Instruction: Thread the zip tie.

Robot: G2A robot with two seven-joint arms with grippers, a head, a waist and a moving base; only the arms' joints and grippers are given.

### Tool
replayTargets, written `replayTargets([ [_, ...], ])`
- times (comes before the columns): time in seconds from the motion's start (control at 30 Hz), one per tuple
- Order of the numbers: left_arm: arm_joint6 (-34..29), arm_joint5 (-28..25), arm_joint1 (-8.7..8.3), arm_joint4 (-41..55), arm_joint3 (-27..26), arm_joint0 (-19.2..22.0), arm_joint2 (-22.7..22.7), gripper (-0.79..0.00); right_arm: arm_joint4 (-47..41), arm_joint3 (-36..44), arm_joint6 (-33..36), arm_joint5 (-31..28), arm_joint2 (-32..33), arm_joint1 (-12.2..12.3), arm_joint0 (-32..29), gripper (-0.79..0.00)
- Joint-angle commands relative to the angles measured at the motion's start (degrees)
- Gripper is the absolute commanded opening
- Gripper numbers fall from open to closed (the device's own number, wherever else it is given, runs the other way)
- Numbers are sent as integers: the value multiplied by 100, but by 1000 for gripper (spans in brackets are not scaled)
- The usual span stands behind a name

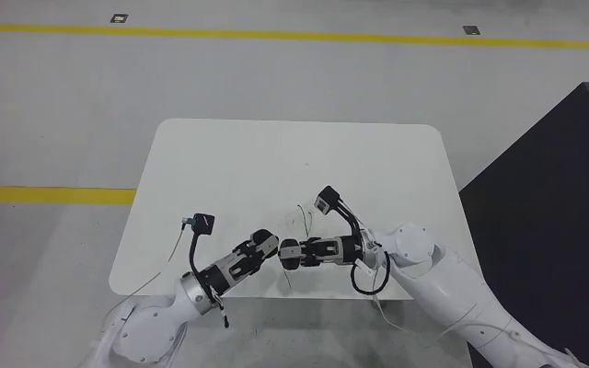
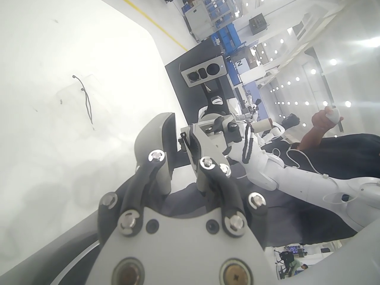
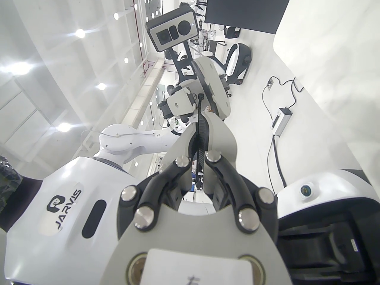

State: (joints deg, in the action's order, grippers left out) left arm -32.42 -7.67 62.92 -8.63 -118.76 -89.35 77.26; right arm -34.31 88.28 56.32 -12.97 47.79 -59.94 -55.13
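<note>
My right gripper [image 3: 199, 121] is shut on a black zip tie [image 3: 201, 99], whose end sticks out past the fingertips. Facing it tip to tip is my left gripper [image 2: 181, 146], open, with the tie's end [image 2: 183, 139] in the gap between its fingers. In the top view the left gripper [image 1: 266, 245] and the right gripper [image 1: 288, 253] meet above the front part of the white table [image 1: 276, 156]. Whether the tie touches the left fingers I cannot tell.
A few thin dark loose ties [image 1: 300, 219] lie on the table just behind the grippers, also seen as strands [image 2: 86, 99]. A dark partition [image 1: 552, 184] stands to the right of the table. The table's front edge runs right under the left wrist.
</note>
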Motion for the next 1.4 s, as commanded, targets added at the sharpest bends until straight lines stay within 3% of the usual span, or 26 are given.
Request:
replayTargets([
  [0.0,-16,-8,-3,10,-18,-13,5,-674,26,-13,0,6,27,-6,0,-785],
  [0.2,-65,-43,-9,41,-20,-21,5,-662,70,-38,21,44,71,-36,-28,-785],
  [0.43,-23,-23,-10,40,-11,-8,-5,-776,143,-33,80,100,109,-69,-43,-785],
  [0.53,-15,-12,-9,53,-4,3,-21,-773,171,-31,103,111,118,-84,-50,-785],
  [0.6,-8,-13,-10,32,2,17,-28,-739,188,-26,121,115,131,-93,-54,-785],
  [0.73,30,7,-9,30,23,25,-28,-536,213,-20,143,101,169,-106,-79,-785],
  [0.83,61,34,-12,59,26,29,22,-486,291,17,200,91,186,-112,-91,-785],
  [1.0,8,27,-21,120,18,5,82,-496,357,55,213,125,209,-126,-130,-785],
  [1.37,-2,66,-23,-43,34,-3,-28,-594,387,65,222,202,298,-157,-192,-785],
])
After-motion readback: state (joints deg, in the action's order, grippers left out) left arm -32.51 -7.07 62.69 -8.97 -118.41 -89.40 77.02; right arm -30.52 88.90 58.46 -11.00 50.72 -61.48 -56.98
